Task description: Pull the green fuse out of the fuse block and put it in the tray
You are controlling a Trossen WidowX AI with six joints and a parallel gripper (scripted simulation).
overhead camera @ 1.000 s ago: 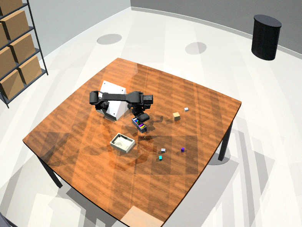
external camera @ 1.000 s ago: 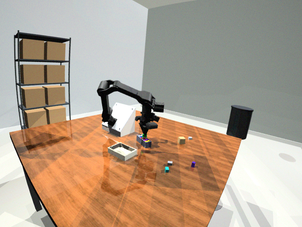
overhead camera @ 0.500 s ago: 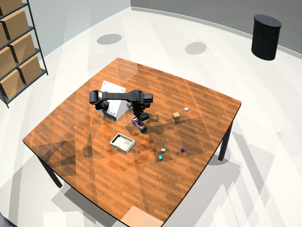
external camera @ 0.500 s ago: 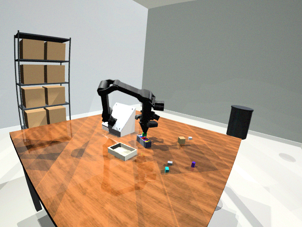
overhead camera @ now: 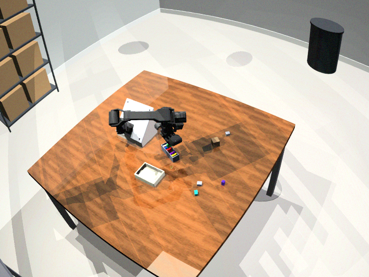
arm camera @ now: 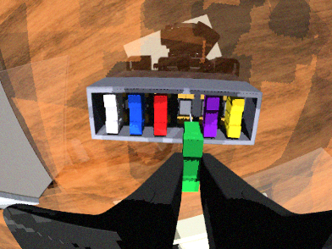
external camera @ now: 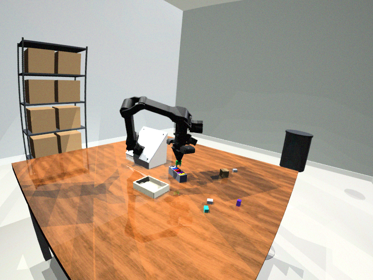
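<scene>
The green fuse [arm camera: 192, 153] is held tight between the jaws of the gripper [arm camera: 191, 185]. It is seen lifted just above the grey fuse block [arm camera: 174, 85], over its open slot. The white tray [external camera: 151, 186] sits near the block, to its left.

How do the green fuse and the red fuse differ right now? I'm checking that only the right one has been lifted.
The green fuse is clamped between the gripper jaws; the red fuse is untouched. In the exterior view the green fuse hangs above the fuse block, while the red fuse sits in its slot. The slot between red and purple shows no fuse. Both are small upright blocks of similar shape.
</scene>
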